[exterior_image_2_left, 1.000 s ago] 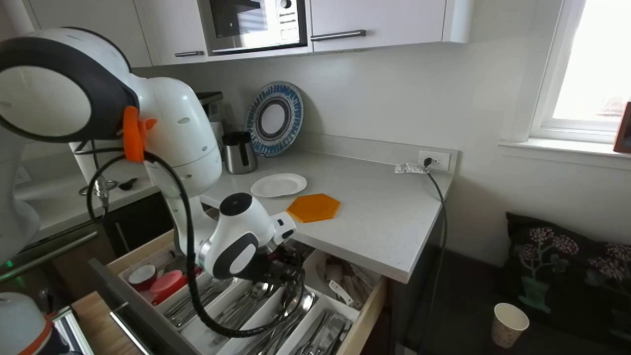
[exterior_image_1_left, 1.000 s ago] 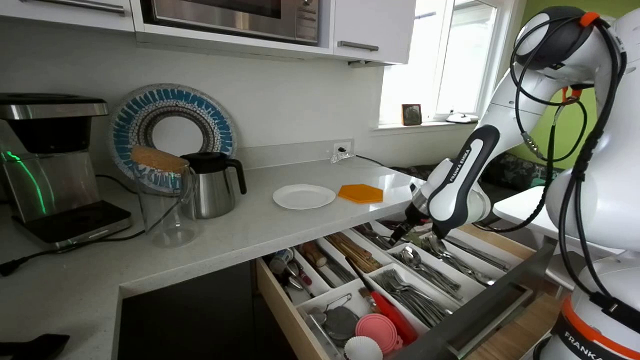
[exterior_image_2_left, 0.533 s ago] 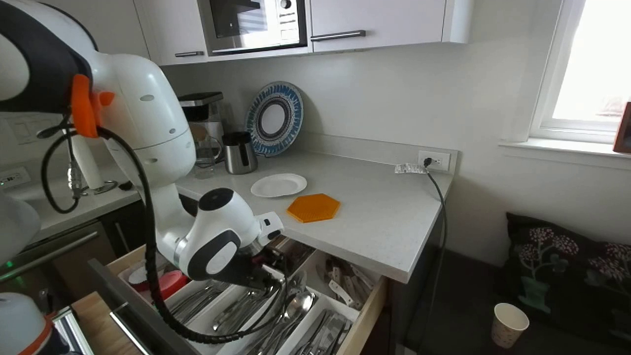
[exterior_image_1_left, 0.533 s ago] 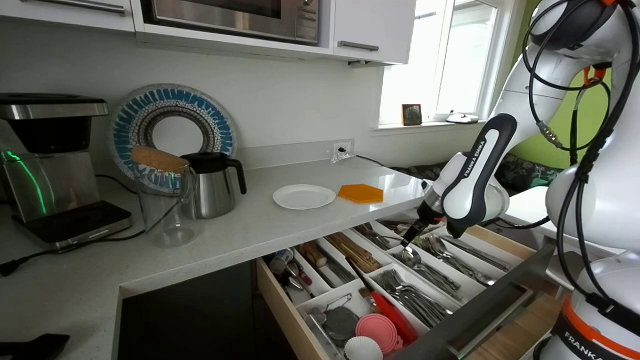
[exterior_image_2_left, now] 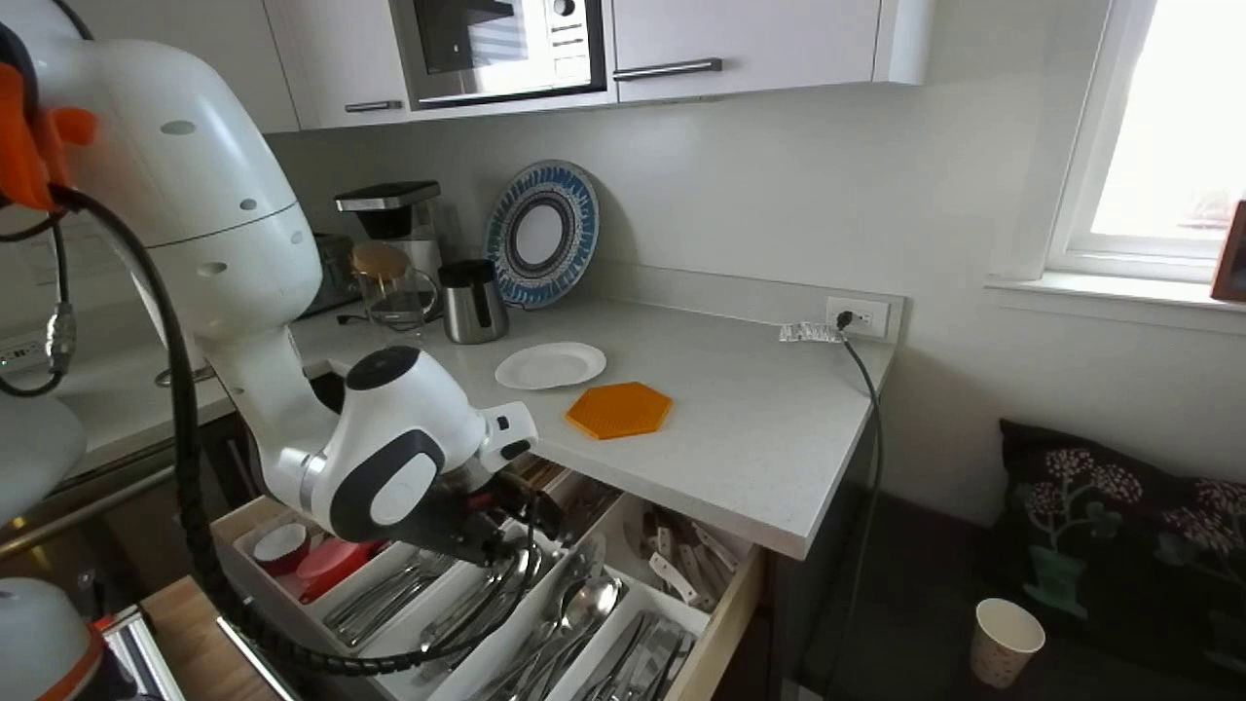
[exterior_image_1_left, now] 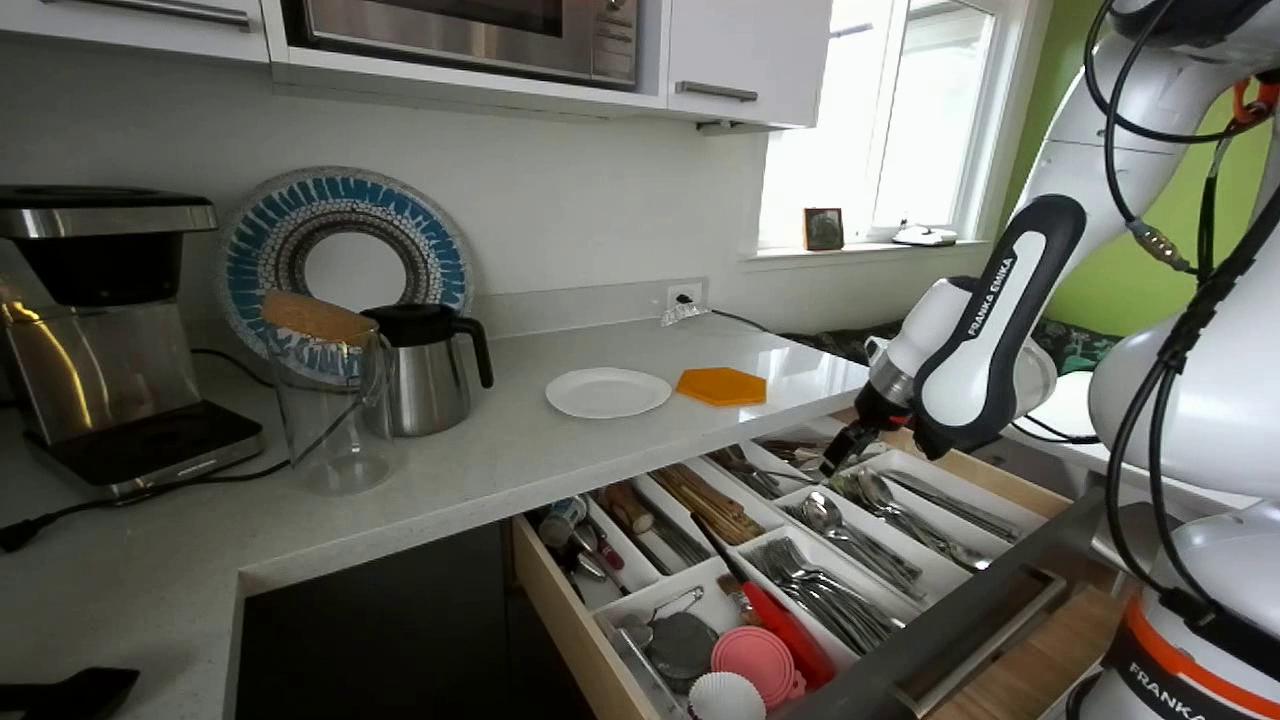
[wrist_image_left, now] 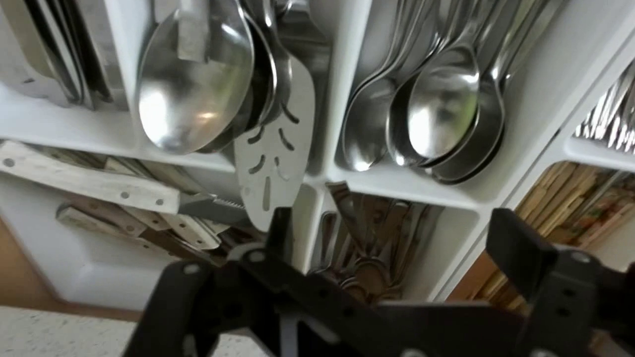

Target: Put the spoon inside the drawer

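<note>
The drawer (exterior_image_1_left: 560,590) is pulled out below the counter, its light wood side also visible in an exterior view (exterior_image_2_left: 732,615). White dividers (wrist_image_left: 412,191) part its compartments in the wrist view. Several spoons (wrist_image_left: 443,106) lie bowl to bowl in one compartment, and a spoon (exterior_image_1_left: 822,512) of that group shows in an exterior view. A larger spoon (wrist_image_left: 196,94) lies one compartment over, also seen in an exterior view (exterior_image_2_left: 592,602). My gripper (wrist_image_left: 392,218) is open and empty above the drawer, over a compartment behind the spoons. It shows in both exterior views (exterior_image_1_left: 832,464) (exterior_image_2_left: 521,543). I cannot tell which spoon is meant.
A slotted server (wrist_image_left: 278,148) and white-handled knives (wrist_image_left: 89,178) lie under one finger. The counter edge (exterior_image_1_left: 640,470) overhangs the drawer's back. On the counter stand a white plate (exterior_image_1_left: 608,393), an orange hexagonal mat (exterior_image_1_left: 722,387) and a steel jug (exterior_image_1_left: 425,375).
My gripper has moved right in one exterior view and left in the other, rising slightly over the last half second. The spoons and the drawer have not visibly moved.
</note>
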Controlling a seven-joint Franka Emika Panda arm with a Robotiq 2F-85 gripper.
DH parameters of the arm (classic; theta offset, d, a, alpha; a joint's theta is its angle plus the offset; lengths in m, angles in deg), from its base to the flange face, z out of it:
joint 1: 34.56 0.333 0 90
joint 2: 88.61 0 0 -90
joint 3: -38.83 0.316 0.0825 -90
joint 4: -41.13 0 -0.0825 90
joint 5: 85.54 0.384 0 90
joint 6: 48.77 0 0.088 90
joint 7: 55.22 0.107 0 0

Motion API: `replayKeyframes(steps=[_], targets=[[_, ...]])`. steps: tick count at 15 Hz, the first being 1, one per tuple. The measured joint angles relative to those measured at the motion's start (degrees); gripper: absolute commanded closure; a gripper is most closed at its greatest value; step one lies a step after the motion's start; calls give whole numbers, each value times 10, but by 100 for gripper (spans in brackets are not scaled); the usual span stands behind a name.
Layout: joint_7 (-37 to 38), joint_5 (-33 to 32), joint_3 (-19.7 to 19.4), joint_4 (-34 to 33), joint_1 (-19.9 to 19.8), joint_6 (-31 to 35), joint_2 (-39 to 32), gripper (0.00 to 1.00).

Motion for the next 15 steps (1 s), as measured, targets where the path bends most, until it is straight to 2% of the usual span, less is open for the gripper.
replayKeyframes(steps=[6,10,13,15], targets=[[210,-179,25,-6,-64,-39,63,0],[349,-307,38,-9,-89,-67,90,0],[416,-404,37,-9,-104,-66,101,0],[422,-410,37,-10,-105,-66,101,0]])
